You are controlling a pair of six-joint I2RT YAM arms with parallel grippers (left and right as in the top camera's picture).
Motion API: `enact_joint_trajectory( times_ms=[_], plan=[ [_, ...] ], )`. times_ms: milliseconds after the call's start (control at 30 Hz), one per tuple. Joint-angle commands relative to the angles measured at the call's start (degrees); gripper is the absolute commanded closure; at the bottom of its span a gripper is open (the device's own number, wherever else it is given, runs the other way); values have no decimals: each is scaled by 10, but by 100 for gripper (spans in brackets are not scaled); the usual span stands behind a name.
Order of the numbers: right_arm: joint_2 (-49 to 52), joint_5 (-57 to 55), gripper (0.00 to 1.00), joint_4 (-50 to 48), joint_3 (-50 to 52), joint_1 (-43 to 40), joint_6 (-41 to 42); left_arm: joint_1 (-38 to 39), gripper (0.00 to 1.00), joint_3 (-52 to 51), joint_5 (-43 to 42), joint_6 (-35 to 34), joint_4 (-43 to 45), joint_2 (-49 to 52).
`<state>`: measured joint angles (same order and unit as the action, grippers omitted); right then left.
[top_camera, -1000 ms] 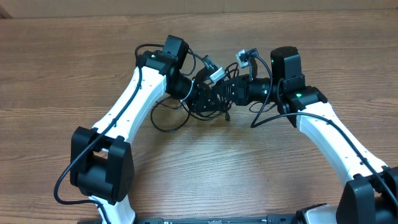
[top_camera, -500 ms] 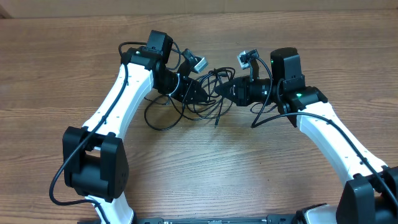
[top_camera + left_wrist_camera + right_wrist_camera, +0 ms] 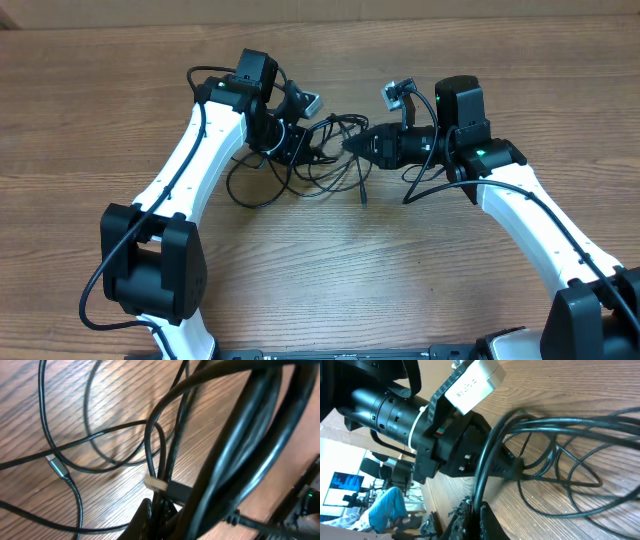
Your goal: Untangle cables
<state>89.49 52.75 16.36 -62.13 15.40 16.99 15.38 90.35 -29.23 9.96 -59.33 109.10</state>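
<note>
The cables (image 3: 332, 160) are a bundle of thin black cords stretched between my two grippers at the table's middle, with a loose loop (image 3: 245, 190) on the wood to the left and one plug end (image 3: 363, 196) hanging down. My left gripper (image 3: 300, 142) is shut on several strands; in the left wrist view the cables (image 3: 165, 450) run up from its jaws (image 3: 156, 517), and a silvery plug (image 3: 57, 466) lies on the wood. My right gripper (image 3: 353, 143) faces it, shut on one cable (image 3: 490, 455) that rises from its fingertips (image 3: 472, 517).
The wooden table (image 3: 400, 290) stretches all round the tangle. In the right wrist view the left arm's wrist and its white camera (image 3: 472, 382) sit close, just beyond the cables. Each arm's own thicker black wires hang beside it.
The left gripper pulled left, away from the right one, and the bundle spread out between them. The hanging plug end swung slightly right. The right arm held still.
</note>
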Motion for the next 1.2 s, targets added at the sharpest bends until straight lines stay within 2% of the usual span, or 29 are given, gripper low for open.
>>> enact_joint_trajectory(
  times_ms=[0, 100, 333, 367, 533, 633, 700, 800, 967, 1167],
  plan=[
    [-1, 19, 96, 1, -5, -2, 15, -7, 96, 5, 46, -19, 0, -5],
    [-1, 8, 96, 12, -5, -2, 32, -7, 96, 5, 71, -19, 0, -5],
    [-1, -3, 96, 22, -5, -1, 31, -5, 96, 5, 65, -29, -2, -5],
    [-1, -13, 92, 23, -5, -1, 31, -4, 96, 5, 57, -29, -2, -5],
    [-1, -28, 36, 22, -5, -1, 27, -3, 96, 5, -60, 10, -2, -5],
    [-1, -32, 20, 22, -5, -1, 23, -3, 96, 5, -177, 81, -4, -5],
    [-1, -41, 16, 22, -5, -1, 23, -3, 96, 5, -251, 138, -11, -5],
    [-1, -44, 16, 22, -5, -1, 23, 2, 96, 5, -309, 201, -24, -5],
    [-1, -43, 17, 22, -5, 1, 23, 25, 96, 5, -301, 203, -12, -5],
    [-1, -43, 17, 22, -5, 10, 20, 57, 96, 5, -241, 200, -3, -5]
  ],
)
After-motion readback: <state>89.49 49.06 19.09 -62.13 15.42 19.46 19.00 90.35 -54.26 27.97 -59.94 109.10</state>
